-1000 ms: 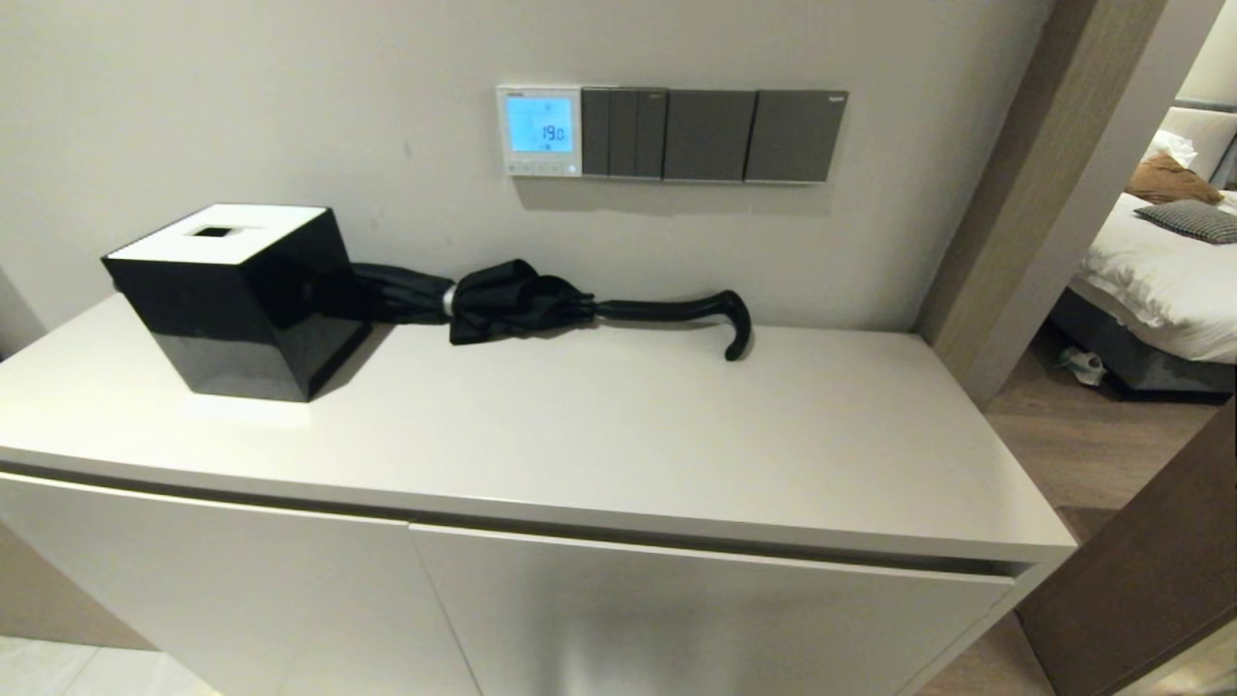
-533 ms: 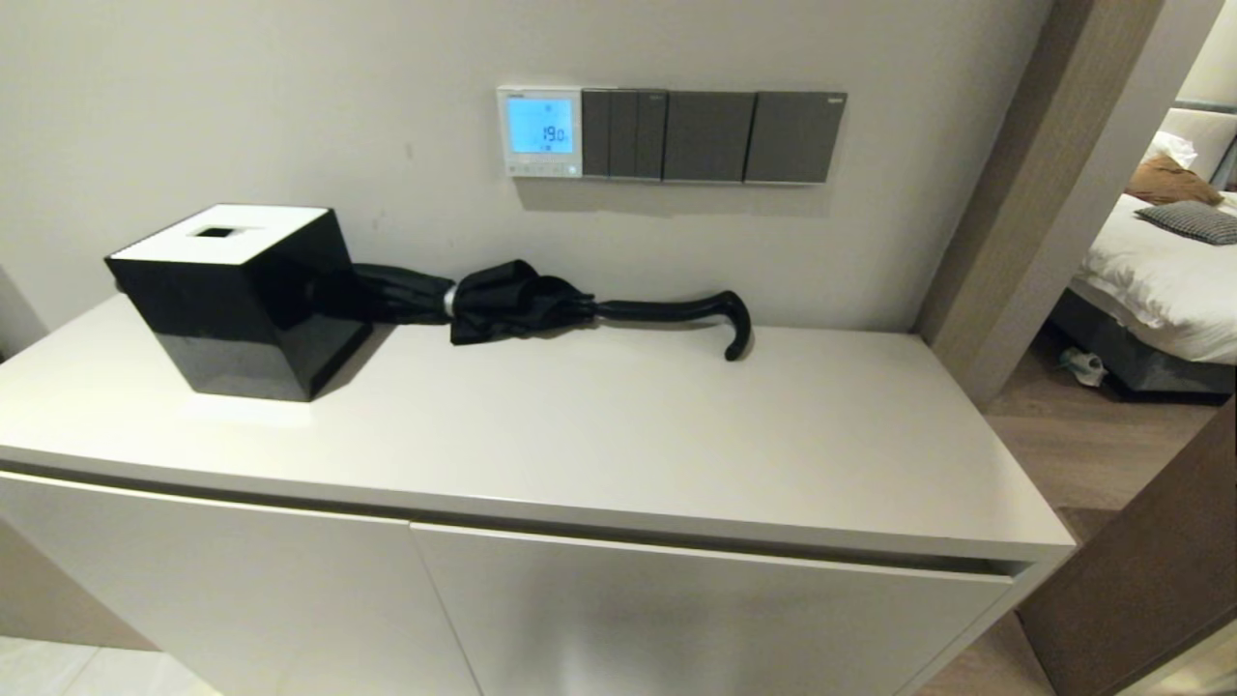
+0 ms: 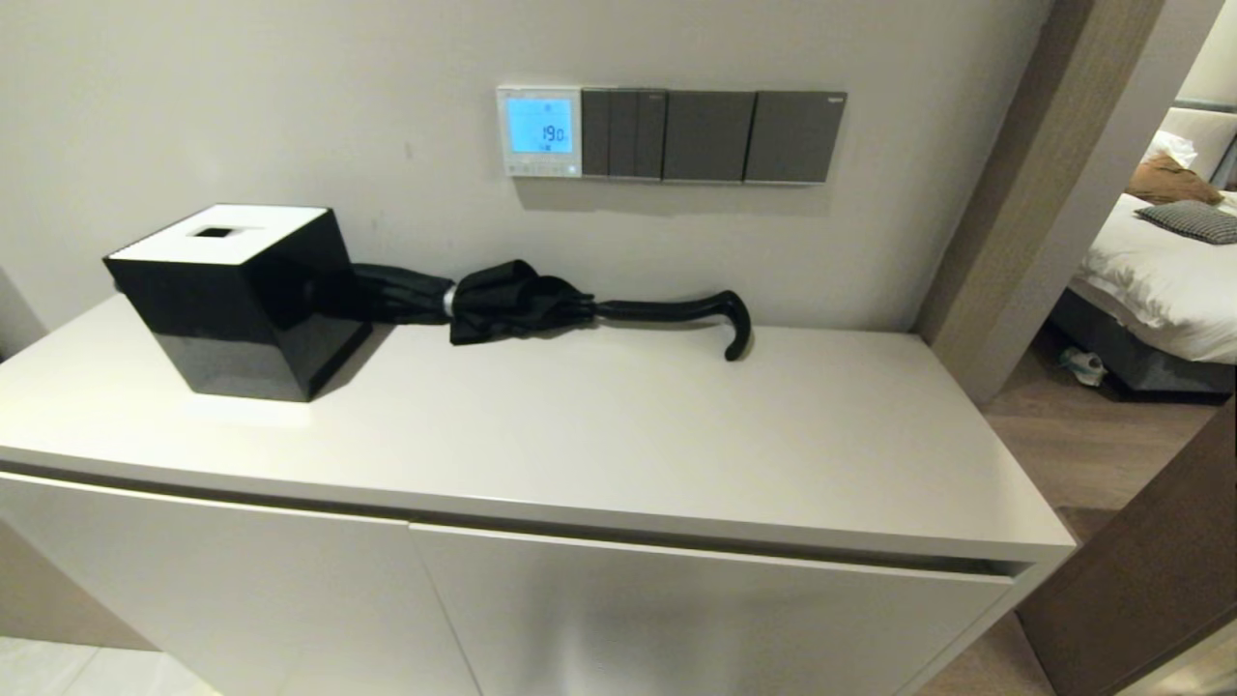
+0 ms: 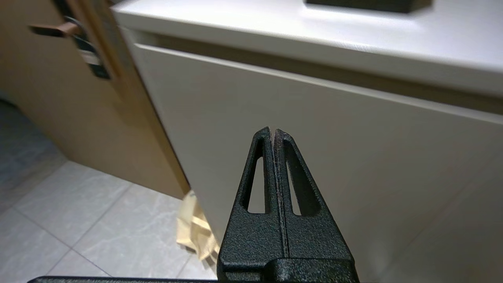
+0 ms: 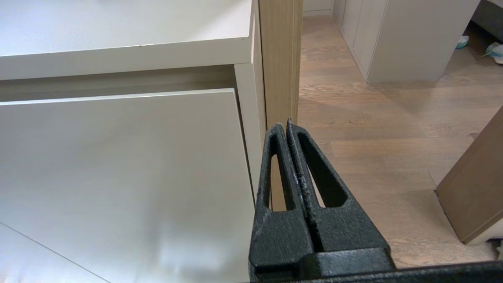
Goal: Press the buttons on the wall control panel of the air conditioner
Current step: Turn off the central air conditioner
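The air conditioner's wall control panel (image 3: 539, 130) is a small white-framed thermostat on the wall above the cabinet; its screen glows light blue and reads 19.0. The buttons (image 3: 538, 168) form a row of tiny pale keys under the screen. Neither arm shows in the head view. My left gripper (image 4: 273, 130) is shut and empty, low in front of the cabinet's left door. My right gripper (image 5: 285, 125) is shut and empty, low by the cabinet's right front corner. Both are well below the panel.
Dark grey switch plates (image 3: 713, 135) sit right of the thermostat. A black tissue box (image 3: 237, 300) and a folded black umbrella (image 3: 551, 302) lie on the white cabinet top (image 3: 618, 435). A wooden post (image 5: 279, 59) stands right of the cabinet; a bedroom opens beyond.
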You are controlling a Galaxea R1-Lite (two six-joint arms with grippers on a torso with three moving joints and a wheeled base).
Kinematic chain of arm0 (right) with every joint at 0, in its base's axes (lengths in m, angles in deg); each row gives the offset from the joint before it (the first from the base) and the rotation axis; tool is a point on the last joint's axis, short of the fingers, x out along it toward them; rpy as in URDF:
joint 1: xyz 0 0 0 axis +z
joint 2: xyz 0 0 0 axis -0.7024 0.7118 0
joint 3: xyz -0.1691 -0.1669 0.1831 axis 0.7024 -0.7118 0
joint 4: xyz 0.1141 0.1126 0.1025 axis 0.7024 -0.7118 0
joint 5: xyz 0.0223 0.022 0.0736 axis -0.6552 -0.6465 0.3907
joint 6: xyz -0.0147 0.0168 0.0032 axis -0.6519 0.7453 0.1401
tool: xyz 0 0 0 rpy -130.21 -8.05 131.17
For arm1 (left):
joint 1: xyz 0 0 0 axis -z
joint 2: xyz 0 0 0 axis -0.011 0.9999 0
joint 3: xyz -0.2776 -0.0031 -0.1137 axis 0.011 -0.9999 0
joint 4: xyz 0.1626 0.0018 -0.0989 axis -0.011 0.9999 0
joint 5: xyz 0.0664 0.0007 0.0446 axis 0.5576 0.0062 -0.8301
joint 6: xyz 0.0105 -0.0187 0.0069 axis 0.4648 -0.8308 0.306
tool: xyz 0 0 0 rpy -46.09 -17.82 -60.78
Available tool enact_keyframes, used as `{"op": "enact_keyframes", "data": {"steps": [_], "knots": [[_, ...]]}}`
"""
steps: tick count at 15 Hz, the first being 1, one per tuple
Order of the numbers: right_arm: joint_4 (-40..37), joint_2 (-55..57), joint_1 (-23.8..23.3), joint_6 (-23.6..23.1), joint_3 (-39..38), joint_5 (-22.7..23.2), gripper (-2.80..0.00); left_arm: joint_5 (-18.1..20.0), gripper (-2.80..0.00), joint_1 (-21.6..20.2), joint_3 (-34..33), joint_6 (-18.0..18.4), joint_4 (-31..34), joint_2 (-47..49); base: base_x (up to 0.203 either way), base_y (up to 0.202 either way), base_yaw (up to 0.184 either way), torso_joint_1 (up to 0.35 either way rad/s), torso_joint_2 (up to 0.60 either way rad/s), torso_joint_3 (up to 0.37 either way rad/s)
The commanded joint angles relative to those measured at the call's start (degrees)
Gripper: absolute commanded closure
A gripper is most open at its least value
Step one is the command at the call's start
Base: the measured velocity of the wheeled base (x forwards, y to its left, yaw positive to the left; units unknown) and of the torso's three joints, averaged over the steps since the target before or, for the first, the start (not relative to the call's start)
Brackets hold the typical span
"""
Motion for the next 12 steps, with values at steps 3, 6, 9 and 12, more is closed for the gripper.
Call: {"op": "enact_keyframes", "data": {"steps": [3, 6, 9, 12], "knots": [[0.02, -0.03, 0.01, -0.01, -0.18, 0.01, 0.00, 6.54, 0.00, 0.33, -4.60, 0.20, -0.58, -5.15, 0.000, 0.000, 0.000, 0.000, 0.00, 0.000], [0.02, -0.03, 0.01, -0.01, -0.18, 0.01, 0.00, 11.01, 0.00, 1.00, -4.31, 0.32, 2.27, -10.79, 0.000, 0.000, 0.000, 0.000, 0.00, 0.000], [0.02, -0.03, 0.01, -0.01, -0.18, 0.01, 0.00, 13.63, 0.00, 1.14, -2.89, 0.40, 9.10, -16.08, 0.000, 0.000, 0.000, 0.000, 0.00, 0.000], [-0.06, -0.03, 0.09, -0.01, -0.18, 0.01, 0.00, 19.30, 0.00, 1.16, -4.80, 0.43, 10.28, -16.05, 0.000, 0.000, 0.000, 0.000, 0.00, 0.000]]}}
